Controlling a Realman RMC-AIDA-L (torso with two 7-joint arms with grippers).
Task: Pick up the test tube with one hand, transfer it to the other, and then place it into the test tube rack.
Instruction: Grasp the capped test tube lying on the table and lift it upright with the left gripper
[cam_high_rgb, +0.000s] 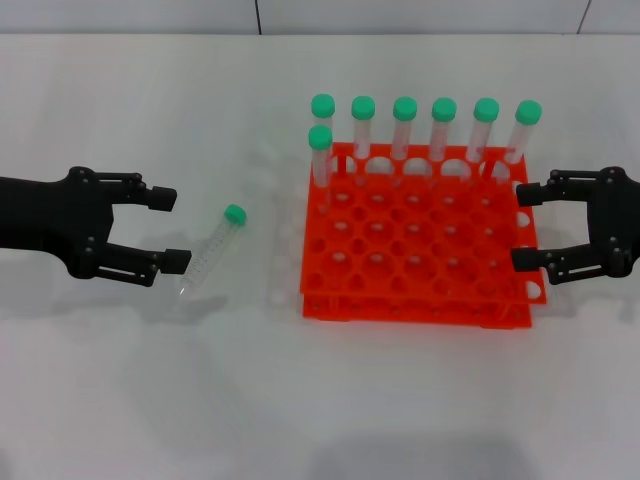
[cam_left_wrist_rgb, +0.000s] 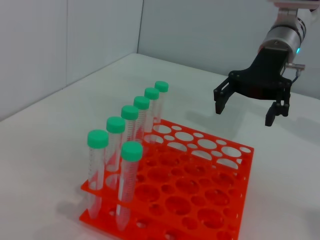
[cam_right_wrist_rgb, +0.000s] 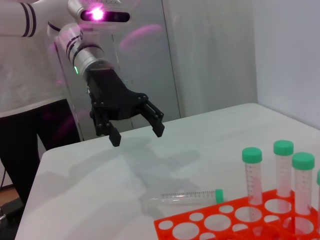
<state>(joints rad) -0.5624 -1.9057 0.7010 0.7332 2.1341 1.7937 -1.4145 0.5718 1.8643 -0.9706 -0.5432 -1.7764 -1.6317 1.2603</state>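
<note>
The test tube lies flat on the white table, left of the orange rack, green cap toward the back. It also shows in the right wrist view. My left gripper is open and empty just left of the tube, its fingers both left of the tube's line but apart from it; the right wrist view shows it hovering above the table. My right gripper is open and empty at the rack's right edge, also seen in the left wrist view.
Several green-capped tubes stand upright along the rack's back row, with one more in the second row at the left; they also show in the left wrist view. The rack's other holes hold nothing.
</note>
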